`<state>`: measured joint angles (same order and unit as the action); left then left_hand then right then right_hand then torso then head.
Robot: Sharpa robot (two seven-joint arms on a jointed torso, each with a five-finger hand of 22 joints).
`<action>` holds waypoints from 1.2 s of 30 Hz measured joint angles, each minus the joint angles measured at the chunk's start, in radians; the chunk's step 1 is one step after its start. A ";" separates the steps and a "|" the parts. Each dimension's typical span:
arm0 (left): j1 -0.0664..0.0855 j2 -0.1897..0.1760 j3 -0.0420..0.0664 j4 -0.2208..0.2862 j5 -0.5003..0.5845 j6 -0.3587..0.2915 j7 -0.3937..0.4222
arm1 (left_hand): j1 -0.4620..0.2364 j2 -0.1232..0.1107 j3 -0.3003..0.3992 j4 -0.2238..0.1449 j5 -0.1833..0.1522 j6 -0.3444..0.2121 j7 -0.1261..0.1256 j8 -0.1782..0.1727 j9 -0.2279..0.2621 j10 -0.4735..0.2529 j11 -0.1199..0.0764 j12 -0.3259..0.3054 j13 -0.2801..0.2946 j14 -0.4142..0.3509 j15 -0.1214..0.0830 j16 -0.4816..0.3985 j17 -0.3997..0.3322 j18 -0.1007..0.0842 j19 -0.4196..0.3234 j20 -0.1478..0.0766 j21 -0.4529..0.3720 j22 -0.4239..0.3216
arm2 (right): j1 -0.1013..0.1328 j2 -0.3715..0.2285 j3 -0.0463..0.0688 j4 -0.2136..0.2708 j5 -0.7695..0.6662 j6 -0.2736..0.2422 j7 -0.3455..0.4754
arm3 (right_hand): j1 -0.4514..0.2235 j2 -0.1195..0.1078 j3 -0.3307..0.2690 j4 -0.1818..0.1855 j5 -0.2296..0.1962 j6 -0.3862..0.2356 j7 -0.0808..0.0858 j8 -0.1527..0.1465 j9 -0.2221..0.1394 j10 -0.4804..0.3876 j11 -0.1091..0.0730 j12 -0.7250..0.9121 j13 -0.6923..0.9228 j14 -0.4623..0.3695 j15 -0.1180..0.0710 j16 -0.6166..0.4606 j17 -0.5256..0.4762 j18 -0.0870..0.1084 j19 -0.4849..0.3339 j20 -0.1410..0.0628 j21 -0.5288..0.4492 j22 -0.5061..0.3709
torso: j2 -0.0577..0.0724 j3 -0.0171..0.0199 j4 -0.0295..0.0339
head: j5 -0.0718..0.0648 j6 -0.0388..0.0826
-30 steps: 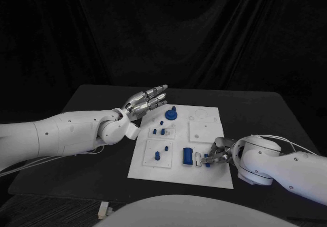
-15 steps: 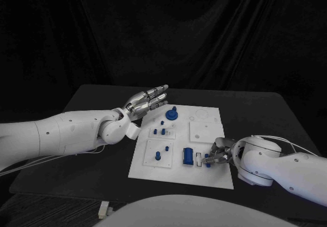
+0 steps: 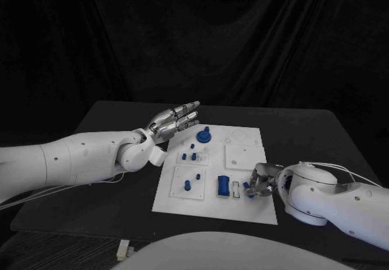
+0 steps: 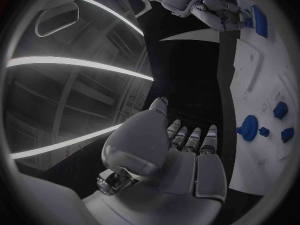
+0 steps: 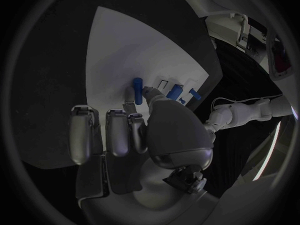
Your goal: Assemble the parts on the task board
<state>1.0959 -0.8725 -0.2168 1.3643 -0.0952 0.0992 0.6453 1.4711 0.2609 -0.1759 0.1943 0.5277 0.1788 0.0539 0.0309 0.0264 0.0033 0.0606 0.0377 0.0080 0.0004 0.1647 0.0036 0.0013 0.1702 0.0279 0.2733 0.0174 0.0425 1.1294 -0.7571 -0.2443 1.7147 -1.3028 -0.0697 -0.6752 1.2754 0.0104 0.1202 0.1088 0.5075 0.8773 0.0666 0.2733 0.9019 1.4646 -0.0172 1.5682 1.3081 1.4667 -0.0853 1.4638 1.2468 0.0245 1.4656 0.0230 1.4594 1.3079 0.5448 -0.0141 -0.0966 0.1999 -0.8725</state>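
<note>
The white task board (image 3: 243,211) lies mid-table. My right hand (image 3: 259,182) is low over its near right part and pinches a small blue part (image 3: 248,193), a short blue peg (image 5: 137,91) between thumb and a finger in the right wrist view. Just left of it stand a white slot (image 3: 235,189) and a blue block (image 3: 223,185). A round blue knob (image 3: 203,135) stands at the board's far left, with small blue pegs (image 3: 190,156) nearer. My left hand (image 3: 174,120) hovers open, fingers stretched, beside the board's far left corner; the knob (image 4: 250,127) lies off its fingertips.
More blue pegs (image 3: 189,183) stand in the near-left square plate. A plain white square plate (image 3: 242,156) and a ring outline (image 3: 240,135) take up the board's right half. Bare black table (image 3: 308,135) surrounds the board, with a black curtain behind.
My right forearm has shifted slightly, and the hand has turned a little over the same spot with the blue part. The left hand has not moved.
</note>
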 measured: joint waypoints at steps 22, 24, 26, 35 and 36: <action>-0.001 0.003 0.000 0.000 0.000 0.003 -0.008 | 0.008 0.008 0.012 -0.012 0.008 -0.007 0.000 0.000 0.000 0.004 0.015 0.005 0.002 0.000 0.000 0.000 0.000 0.000 0.002 0.003 0.000 0.001 | 0.000 0.010 0.002 -0.005 -0.120 0.029 0.002 | -0.063 -0.079 0.185 -0.044 -0.004 0.115 0.032 -0.147 -0.057 0.003 0.023 0.000 0.000 0.000 0.025 0.000 -0.006 0.000 0.002 0.023 -0.005 0.000 | 0.001 -0.0001 0.0015 | 0.002 0.000; -0.001 0.003 0.000 0.000 0.000 0.003 -0.009 | 0.008 0.008 0.016 -0.016 0.008 -0.008 0.000 0.000 0.000 0.006 0.028 0.014 0.004 0.000 0.000 0.000 0.000 0.000 0.000 0.007 0.000 0.001 | -0.001 0.012 0.002 -0.008 -0.122 0.030 0.002 | -0.070 -0.077 0.187 -0.046 -0.013 0.122 0.031 -0.152 -0.057 0.003 0.023 0.000 0.000 0.000 0.025 0.000 -0.006 0.000 0.000 0.025 -0.005 0.000 | 0.001 -0.0001 0.0014 | 0.002 0.000; -0.001 0.003 0.000 0.000 0.000 0.004 -0.009 | 0.008 0.008 0.017 -0.017 0.008 -0.013 -0.005 0.000 0.000 0.010 0.044 0.028 0.007 0.000 0.000 0.000 0.000 0.000 0.000 0.007 0.004 0.002 | -0.002 0.014 0.002 -0.010 -0.124 0.030 0.003 | -0.072 -0.075 0.196 -0.055 -0.017 0.134 0.030 -0.152 -0.057 0.003 0.023 0.000 0.000 0.000 0.025 0.000 -0.008 0.000 0.000 0.025 -0.005 0.000 | 0.001 -0.0001 0.0014 | 0.003 0.000; -0.001 0.002 0.000 0.001 0.000 0.005 -0.011 | 0.008 0.008 0.019 -0.019 0.008 -0.011 -0.008 0.000 0.000 0.011 0.047 0.031 0.007 0.000 0.000 0.000 0.000 0.000 0.000 0.007 0.004 0.002 | -0.005 0.006 0.002 -0.014 -0.120 0.009 0.013 | -0.091 -0.070 0.196 -0.055 0.020 0.188 0.020 -0.166 -0.057 0.004 0.025 0.000 0.000 0.000 0.025 -0.004 -0.011 0.000 0.000 0.025 -0.005 0.000 | 0.001 -0.0001 0.0012 | 0.010 0.000; -0.001 0.001 0.000 0.001 0.000 0.005 -0.011 | 0.008 0.008 0.019 -0.019 0.008 -0.011 -0.008 0.000 0.000 0.011 0.047 0.031 0.007 0.000 0.000 0.000 0.000 0.000 0.000 0.007 0.004 0.002 | -0.005 0.002 0.002 -0.014 -0.114 0.002 0.015 | -0.091 -0.070 0.196 -0.055 0.027 0.192 0.018 -0.169 -0.060 0.004 0.025 0.000 0.000 0.000 0.025 -0.004 -0.011 0.000 0.000 0.025 -0.005 0.000 | 0.001 -0.0001 0.0012 | 0.010 0.000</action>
<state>1.0949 -0.8710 -0.2168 1.3656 -0.0952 0.1040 0.6339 1.4793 0.2691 -0.1566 0.1750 0.5355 0.1679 0.0464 0.0309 0.0262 0.0141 0.1075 0.0687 0.0155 0.0004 0.1646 0.0036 0.0009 0.1701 0.0280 0.2806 0.0212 0.0443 1.1243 -0.7549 -0.2423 1.7003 -1.4168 -0.0673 -0.6602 1.1847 -0.0592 0.3162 0.0535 0.5349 1.0690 0.0851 0.1046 0.8417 1.4686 0.0074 1.5682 1.3077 1.4668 -0.0604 1.4598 1.2360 0.0242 1.4651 0.0485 1.4543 1.3075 0.5453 -0.0142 -0.0955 0.2099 -0.8725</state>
